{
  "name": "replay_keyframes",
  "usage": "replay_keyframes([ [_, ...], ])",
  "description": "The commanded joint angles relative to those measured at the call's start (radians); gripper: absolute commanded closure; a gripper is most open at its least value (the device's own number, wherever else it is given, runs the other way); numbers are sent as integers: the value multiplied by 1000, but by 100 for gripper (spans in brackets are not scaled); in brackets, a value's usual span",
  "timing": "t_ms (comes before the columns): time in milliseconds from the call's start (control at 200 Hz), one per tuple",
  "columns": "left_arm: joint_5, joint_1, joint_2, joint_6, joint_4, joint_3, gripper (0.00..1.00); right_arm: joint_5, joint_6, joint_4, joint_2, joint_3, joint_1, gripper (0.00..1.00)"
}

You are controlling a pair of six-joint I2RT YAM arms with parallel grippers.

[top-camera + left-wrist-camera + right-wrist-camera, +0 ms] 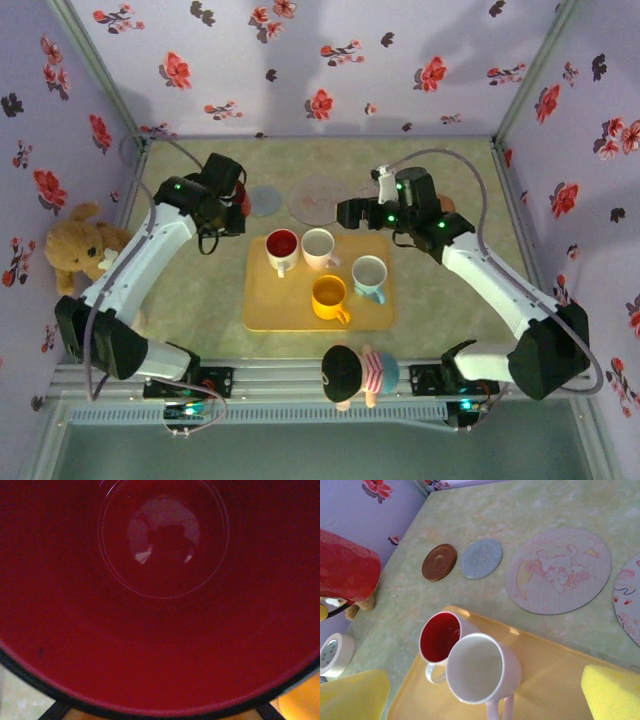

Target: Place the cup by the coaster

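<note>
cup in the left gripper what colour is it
Red, inside and out. The cup shows best in the right wrist view.

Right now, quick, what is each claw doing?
Left claw: closed, holding the red cup.
Right claw: open, holding nothing.

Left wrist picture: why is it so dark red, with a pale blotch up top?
Left wrist view: the camera peers into a red cup; the blotch is light glaring off its glossy bottom. Right wrist view: evenly lit, near yellow pads blurred.
</note>
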State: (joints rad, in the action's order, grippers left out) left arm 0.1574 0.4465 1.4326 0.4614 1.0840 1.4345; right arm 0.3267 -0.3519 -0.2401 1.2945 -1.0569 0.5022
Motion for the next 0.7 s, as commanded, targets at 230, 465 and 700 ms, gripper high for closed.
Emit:
replay_keyframes([
  [230, -93, -67, 190, -127, -208, 130, 100, -35, -20, 84, 118, -123, 6, 1],
  [465, -94, -132, 285, -119, -295, 110, 100, -22, -18, 77, 181, -157, 6, 1],
  [700, -90, -205, 353, -147, -337, 124, 100, 8, -13, 79, 257, -208, 6, 0],
])
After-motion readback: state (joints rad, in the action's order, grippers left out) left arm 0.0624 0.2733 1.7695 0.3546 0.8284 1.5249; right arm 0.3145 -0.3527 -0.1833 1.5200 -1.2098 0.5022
